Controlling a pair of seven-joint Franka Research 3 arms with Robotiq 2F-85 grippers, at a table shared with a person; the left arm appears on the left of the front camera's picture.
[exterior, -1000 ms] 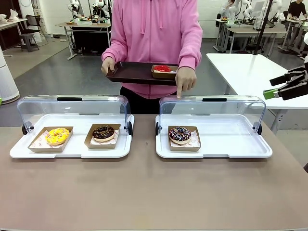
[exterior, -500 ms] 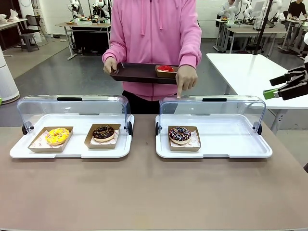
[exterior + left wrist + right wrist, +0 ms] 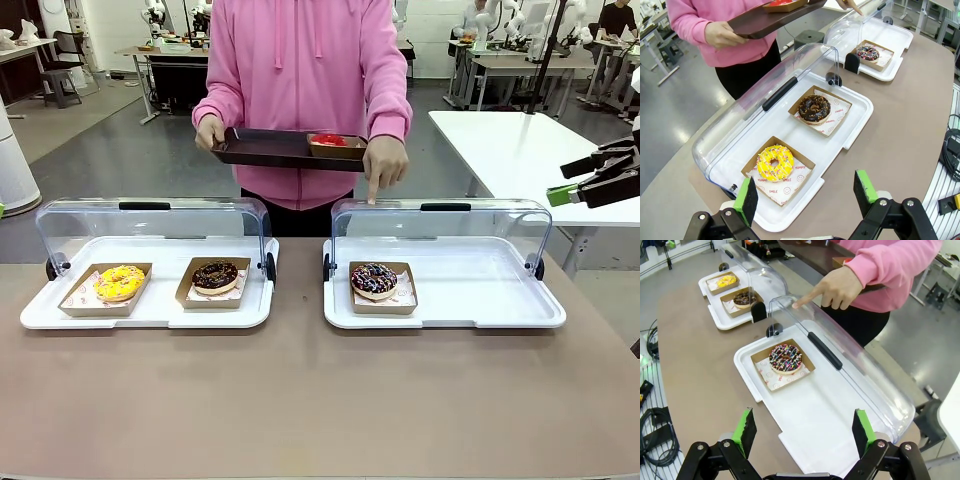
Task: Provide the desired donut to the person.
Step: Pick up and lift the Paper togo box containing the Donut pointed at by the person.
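Change over the last second is slight: the person has shifted a little toward picture left, and the dark tray carrying the red donut has gone with them. The pointing hand has held its place, forefinger at the top edge of the clear lid of the case at centre right. It is directly above the sprinkled chocolate donut. I read this as a request made and sustained: this is the desired donut, not the yellow donut or the plain chocolate donut in the case at lower left.

The sprinkled chocolate donut sits in its card tray at the left end of the white base, with the lid rolled back and the front open toward me.

Right gripper: jaws released, wide apart and empty, above the near end of that case; unmoved at the right edge of the front view. Left gripper: jaws likewise released and empty, above the near edge of the other case.

Finding: selection settled, pick not yet begun. The right arm looks better placed, and the person's hand at the lid needs watching on approach.
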